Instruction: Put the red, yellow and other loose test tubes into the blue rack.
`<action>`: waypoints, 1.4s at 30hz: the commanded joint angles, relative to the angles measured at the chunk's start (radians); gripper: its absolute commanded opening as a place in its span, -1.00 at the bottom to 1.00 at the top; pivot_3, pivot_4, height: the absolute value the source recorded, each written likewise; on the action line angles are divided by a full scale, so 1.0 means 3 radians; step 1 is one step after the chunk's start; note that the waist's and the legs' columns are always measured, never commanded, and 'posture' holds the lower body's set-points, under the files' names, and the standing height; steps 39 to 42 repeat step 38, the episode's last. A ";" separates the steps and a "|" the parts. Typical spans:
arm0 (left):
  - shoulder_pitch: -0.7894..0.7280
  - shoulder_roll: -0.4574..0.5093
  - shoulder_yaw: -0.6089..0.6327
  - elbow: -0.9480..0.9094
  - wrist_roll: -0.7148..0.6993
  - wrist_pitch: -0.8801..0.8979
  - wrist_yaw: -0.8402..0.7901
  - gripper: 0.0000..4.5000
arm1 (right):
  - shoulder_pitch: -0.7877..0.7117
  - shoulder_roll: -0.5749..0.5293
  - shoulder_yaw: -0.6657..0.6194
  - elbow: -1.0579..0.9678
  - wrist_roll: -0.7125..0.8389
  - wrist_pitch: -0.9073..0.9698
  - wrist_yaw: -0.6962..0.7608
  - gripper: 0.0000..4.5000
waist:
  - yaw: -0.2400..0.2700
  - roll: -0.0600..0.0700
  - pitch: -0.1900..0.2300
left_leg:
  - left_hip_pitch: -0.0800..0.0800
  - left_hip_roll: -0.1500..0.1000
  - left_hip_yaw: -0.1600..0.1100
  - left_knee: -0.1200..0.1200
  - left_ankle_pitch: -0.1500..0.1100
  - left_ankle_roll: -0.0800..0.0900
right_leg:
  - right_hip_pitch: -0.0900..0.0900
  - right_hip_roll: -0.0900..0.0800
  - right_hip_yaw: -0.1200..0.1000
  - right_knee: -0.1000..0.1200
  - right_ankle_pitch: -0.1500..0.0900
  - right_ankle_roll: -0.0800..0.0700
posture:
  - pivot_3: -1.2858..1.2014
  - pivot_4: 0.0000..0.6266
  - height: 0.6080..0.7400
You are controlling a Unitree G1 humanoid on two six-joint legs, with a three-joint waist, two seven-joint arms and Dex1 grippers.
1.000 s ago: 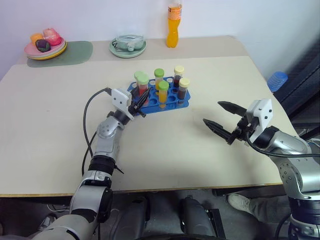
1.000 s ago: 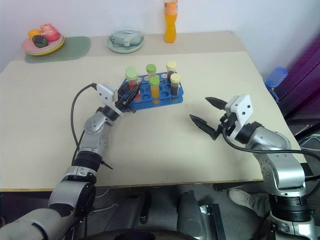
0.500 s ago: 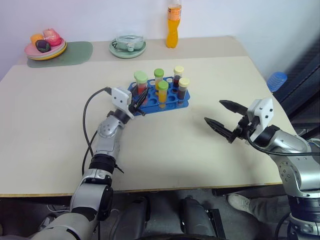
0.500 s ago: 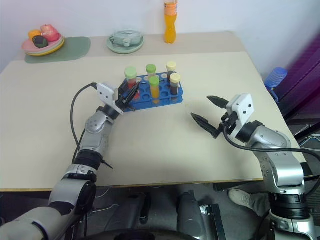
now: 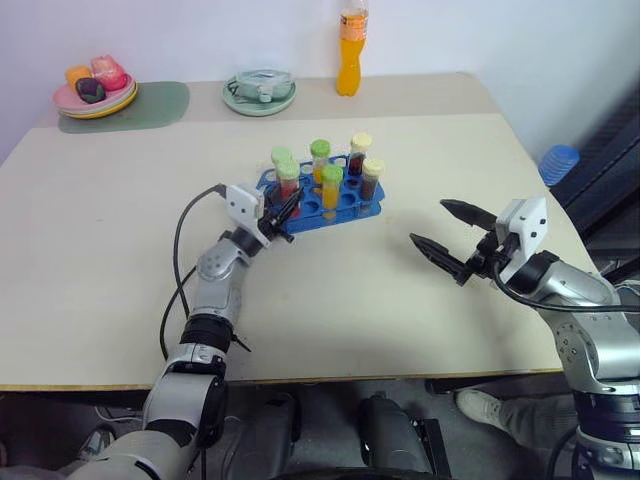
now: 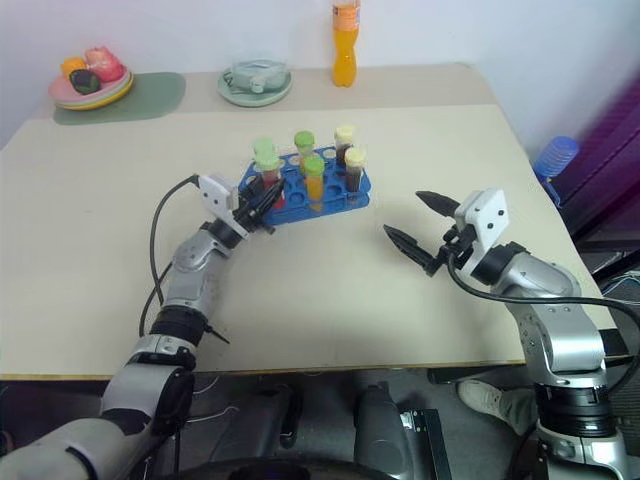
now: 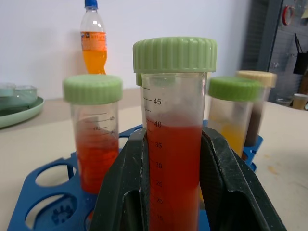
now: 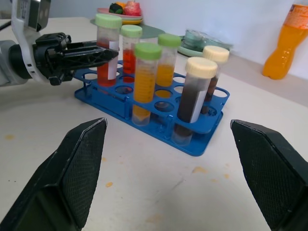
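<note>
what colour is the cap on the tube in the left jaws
Light green cap, clearest in the left wrist view.

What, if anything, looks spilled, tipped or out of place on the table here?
Nothing stands out. The six capped tubes stand upright in the blue rack, including the red tube that the left gripper has its jaws closed on. No loose tubes or spills on the table; the right gripper hangs open.
</note>
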 commanded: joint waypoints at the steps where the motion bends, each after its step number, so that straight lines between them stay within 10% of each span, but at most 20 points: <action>1: 0.0026 -0.0023 0.0011 -0.0127 -0.0089 0.0076 -0.0127 -0.66 | -0.0031 0.0008 -0.0039 -0.0046 -0.0007 -0.0073 -0.0007 0.89 | -0.0002 0.0000 0.0000 | 0.0000 0.0000 0.0000 0.0000 0.0000 0.0000 | 0.0000 0.0000 0.0000 0.0000 0.0000 0.0000 | 0.03 -0.52 1.00; 8: 0.0063 0.0019 0.0022 -0.0188 0.0078 0.0015 0.0076 0.84 | -0.0034 0.0005 -0.0043 -0.0061 -0.0003 -0.0060 -0.0022 0.89 | -0.0013 0.0000 0.0000 | 0.0000 0.0001 0.0000 0.0000 0.0000 0.0000 | -0.0001 0.0001 0.0000 0.0001 0.0000 0.0000 | 0.03 -0.52 1.00; 42: 0.2370 0.1780 0.0988 -0.2351 -0.1057 0.1514 -0.0975 0.84 | 0.0380 -0.0099 -0.0311 0.0122 -0.0043 -0.0249 0.0105 0.89 | 0.0002 0.0004 -0.0002 | 0.0003 0.0002 0.0000 -0.0011 -0.0004 0.0003 | 0.0001 -0.0007 0.0003 -0.0008 -0.0001 -0.0002 | 0.03 -0.52 1.00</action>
